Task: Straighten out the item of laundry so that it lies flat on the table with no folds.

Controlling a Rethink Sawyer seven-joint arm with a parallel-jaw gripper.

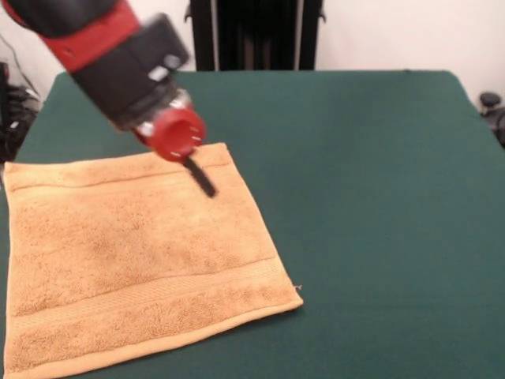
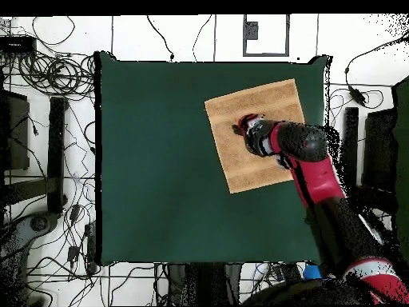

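The golden-tan towel [image 1: 130,257] lies spread flat on the dark green table [image 1: 371,205], at the left in the front view, with a woven border band near its front edge. It shows no folds. In the overhead view the towel [image 2: 248,160] lies near the table's [image 2: 160,160] top right corner. My gripper [image 1: 202,178] hangs from the red wrist over the towel's far right part, its black tip well above the cloth. It also shows in the overhead view [image 2: 239,128] over the towel's middle. I cannot tell its opening.
The towel's left edge reaches the table's left edge in the front view. The robot's black pedestal [image 1: 256,35] stands at the far side. Cables and stands [image 2: 48,128] lie on the floor round the table.
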